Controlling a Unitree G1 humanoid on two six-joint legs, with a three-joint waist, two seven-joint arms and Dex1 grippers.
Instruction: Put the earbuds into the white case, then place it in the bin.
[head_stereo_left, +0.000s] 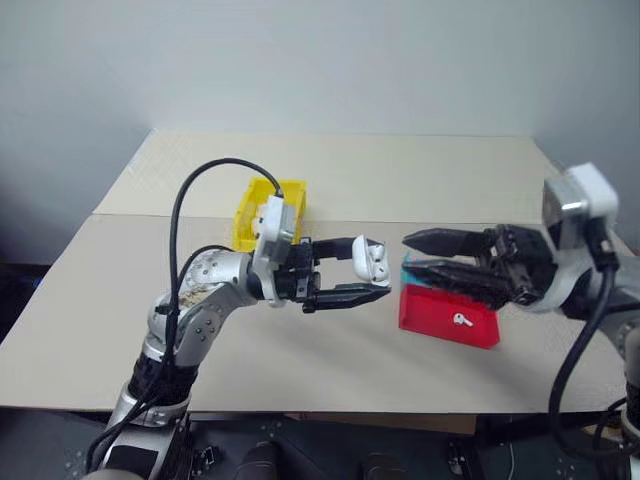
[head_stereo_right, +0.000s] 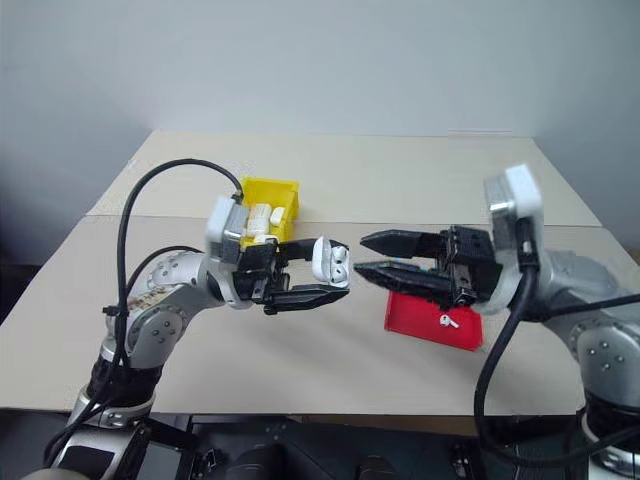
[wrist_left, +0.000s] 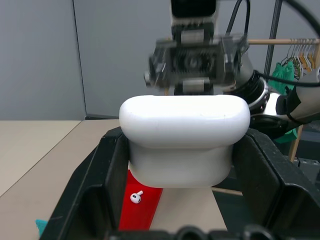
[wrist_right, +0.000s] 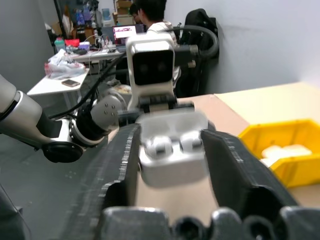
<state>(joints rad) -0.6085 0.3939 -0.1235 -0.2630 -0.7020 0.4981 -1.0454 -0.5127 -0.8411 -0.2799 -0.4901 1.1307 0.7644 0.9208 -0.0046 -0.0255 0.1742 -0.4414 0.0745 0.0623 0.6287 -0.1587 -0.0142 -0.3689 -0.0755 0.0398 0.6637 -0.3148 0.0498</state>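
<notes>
The left pincer grips the white case, apparently lid-open with both earbuds seated, straight ahead of the right pincer, unclenched and empty.

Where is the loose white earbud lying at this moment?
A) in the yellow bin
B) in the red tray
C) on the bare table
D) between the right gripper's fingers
B: the earbud rests inside the red tray, below the right gripper.
</notes>
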